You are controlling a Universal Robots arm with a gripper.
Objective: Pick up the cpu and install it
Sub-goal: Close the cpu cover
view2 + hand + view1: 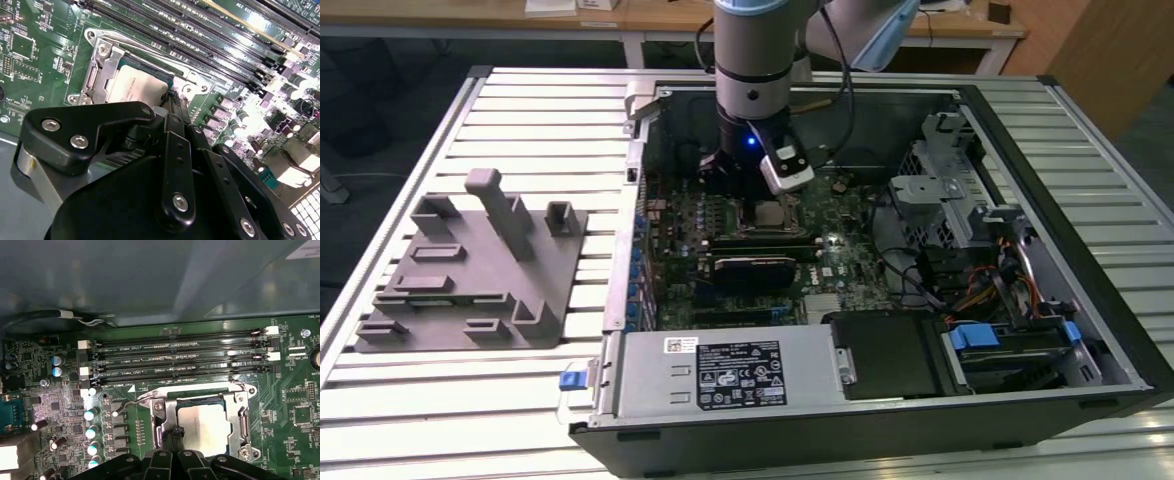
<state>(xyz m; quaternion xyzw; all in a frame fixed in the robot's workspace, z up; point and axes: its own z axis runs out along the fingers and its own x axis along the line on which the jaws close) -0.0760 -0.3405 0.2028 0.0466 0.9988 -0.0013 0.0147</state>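
since the cpu (205, 425) lies flat inside the socket frame (159, 416) on the motherboard (295, 415), pale top facing up, i judge the pick-up done and the install step in hand, with the gripper (175, 102) right at one edge of the chip in both wrist views. the gripper isn't spread, but whether it is just pressed together or pinching that edge i cannot tell. being square, the cpu has no real long axis, its sides running parallel to the memory slots (175, 360); any further move calls for level, straight motion without dragging it sideways.
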